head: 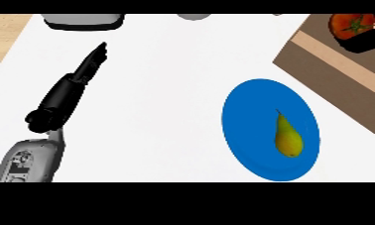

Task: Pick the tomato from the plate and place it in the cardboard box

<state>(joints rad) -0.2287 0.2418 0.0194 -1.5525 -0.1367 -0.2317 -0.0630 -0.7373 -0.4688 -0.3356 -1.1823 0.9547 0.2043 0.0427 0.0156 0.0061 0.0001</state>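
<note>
Cardboard box (333,78) at 2 o'clock, glossy tomato (351,25) above in right hand (360,44), fingers hidden, can't tell. Smooth blue plate (253,120), teardrop pear (287,137). Left hand (70,90) fingers straight, together.

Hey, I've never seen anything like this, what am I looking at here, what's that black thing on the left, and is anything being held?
This is one picture, taken as if from a humanoid robot's head, looking steeply down at a white counter. The black thing is the left robot hand on its grey forearm, fingers straight and holding nothing; it looks to be resting. A blue plate carries a yellow pear. At the upper right is a cardboard box, partly cut off by the picture's edge. At the top right corner a red tomato shows over the box, with something black just beneath it; that may be the right robot hand holding it, but I cannot tell. Grey objects along the top edge are cut off too.
</note>
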